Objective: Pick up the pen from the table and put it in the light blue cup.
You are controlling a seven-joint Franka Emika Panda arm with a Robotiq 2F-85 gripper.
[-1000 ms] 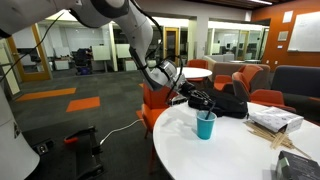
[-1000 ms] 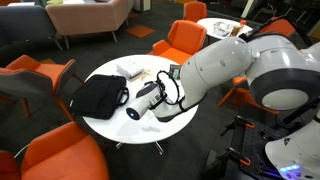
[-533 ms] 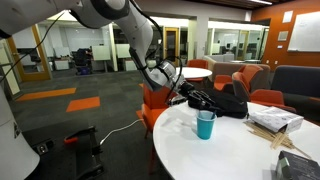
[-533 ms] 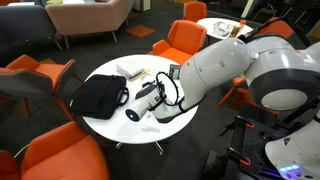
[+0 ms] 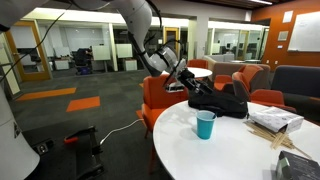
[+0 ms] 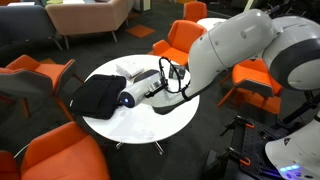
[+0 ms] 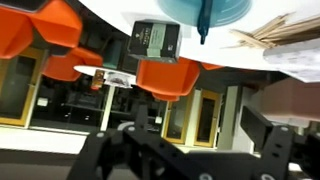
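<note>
The light blue cup (image 5: 205, 125) stands upright on the white table (image 5: 235, 155). In the upside-down wrist view the cup (image 7: 220, 8) sits at the top edge, and the dark pen (image 7: 202, 26) sticks out of its rim. My gripper (image 5: 188, 86) hangs above and behind the cup, apart from it, over the table beside the black bag. Its jaws stand wide in the wrist view, where the gripper (image 7: 165, 100) has nothing between its fingers (image 7: 276, 92). In an exterior view the gripper (image 6: 127, 97) and arm hide the cup.
A black bag (image 5: 222, 101) lies on the table behind the cup, seen also as the bag (image 6: 95, 95). Pale wooden sticks (image 5: 290, 140) and papers (image 5: 272, 120) lie at one side. Orange chairs (image 6: 185, 40) ring the table. A smaller white table (image 5: 196, 73) stands behind.
The jaws have opened and let go of the pen, which stays in the cup. The gripper has lifted up and back from the cup, towards the black bag.
</note>
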